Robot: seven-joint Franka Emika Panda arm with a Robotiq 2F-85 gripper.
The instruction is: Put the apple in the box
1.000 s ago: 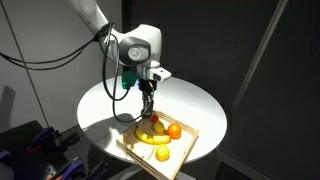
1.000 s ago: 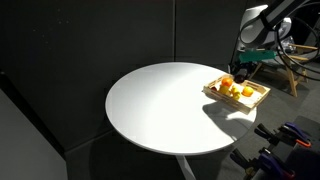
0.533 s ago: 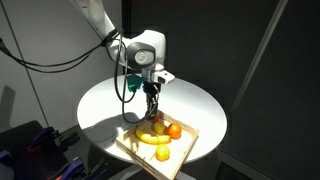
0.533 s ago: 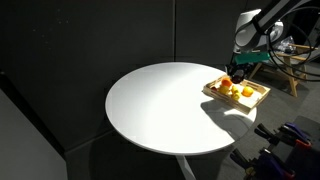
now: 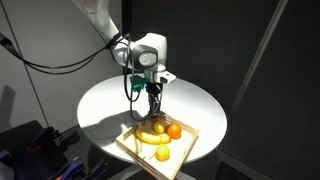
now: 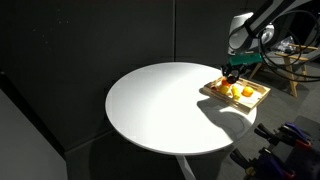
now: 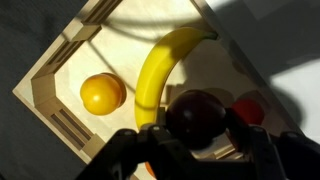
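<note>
The Franka arm's gripper (image 5: 152,103) is hanging over the box (image 5: 183,150), which is sitting at the edge of a round white table (image 5: 105,105) in both exterior views. In the wrist view the pincer (image 7: 197,128) is clenching the apple (image 7: 197,112), the dark maroon fruit wedged between its two black fingers (image 7: 148,148) and hovering above the tan wooden floor of the tray (image 7: 130,35). Below it, inside the box, a banana (image 7: 160,70) is curving across the middle, an orange ball (image 7: 102,93) is lying just beside it, and a brighter red-orange fruit (image 7: 250,110) is peeking out near the apple.
</note>
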